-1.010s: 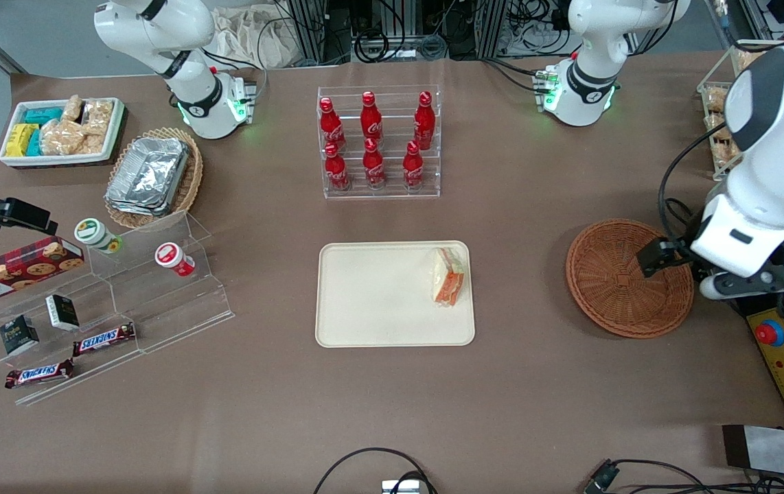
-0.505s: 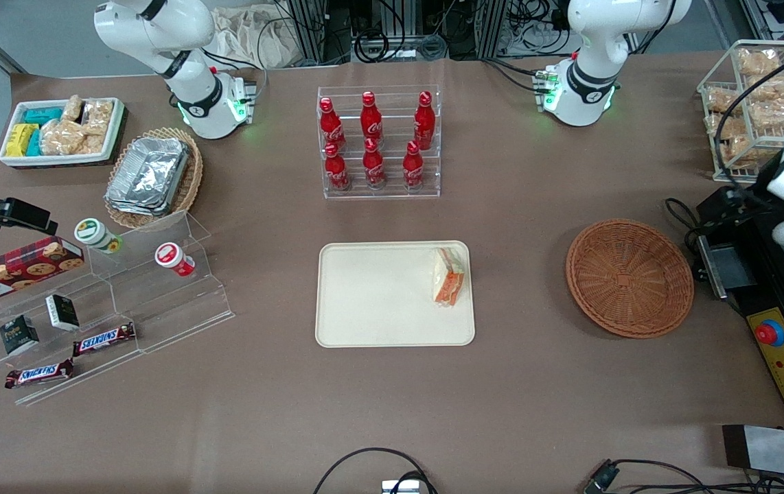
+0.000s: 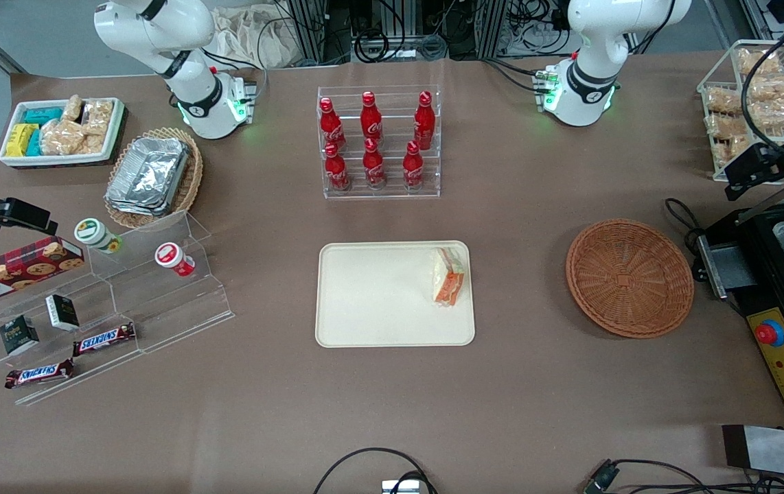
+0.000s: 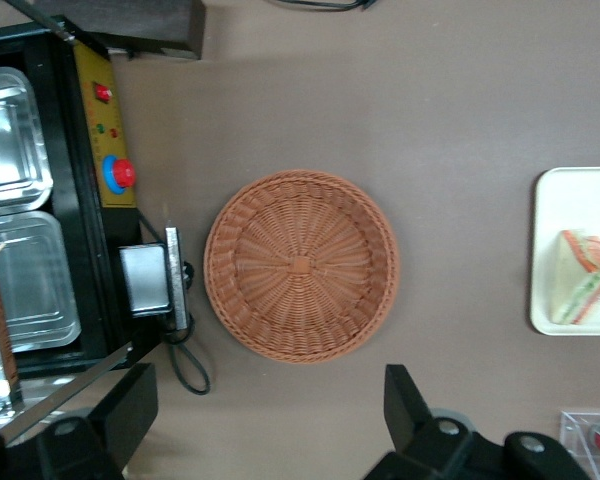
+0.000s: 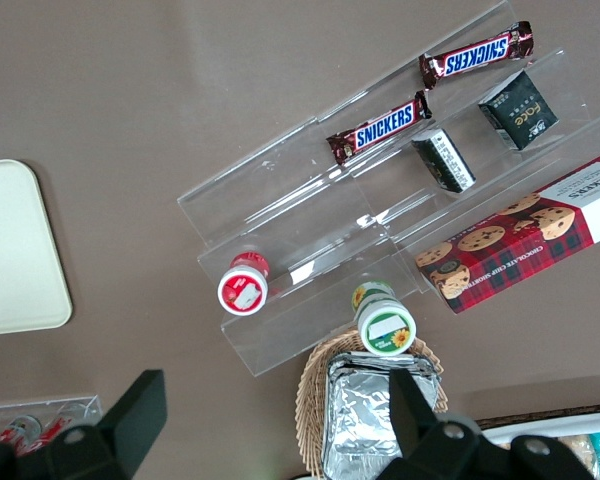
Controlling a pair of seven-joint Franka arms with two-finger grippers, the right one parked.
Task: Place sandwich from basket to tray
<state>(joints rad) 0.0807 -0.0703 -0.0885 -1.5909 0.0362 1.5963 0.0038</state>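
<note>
sandwich (image 3: 449, 276): parked on the tray (image 3: 371, 302), 3 o'clock edge
basket (image 3: 629, 277): emptied out
gripper (image 4: 270, 425): pulled back high above basket, fingers apart, nothing held
task: pretty much done

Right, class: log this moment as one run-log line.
sandwich: on tray | basket: empty | gripper: open, above basket

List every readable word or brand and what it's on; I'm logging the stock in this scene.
"SNICKERS": two bars on the acrylic stand.
"Walkers": cookie box, blurred.
"Coca-Cola": red bottles, script barely legible.
"foce"?: small dark box, unsure.
Round pots' labels: unreadable.
Gripper, open, hovering above the basket: no text.
</note>
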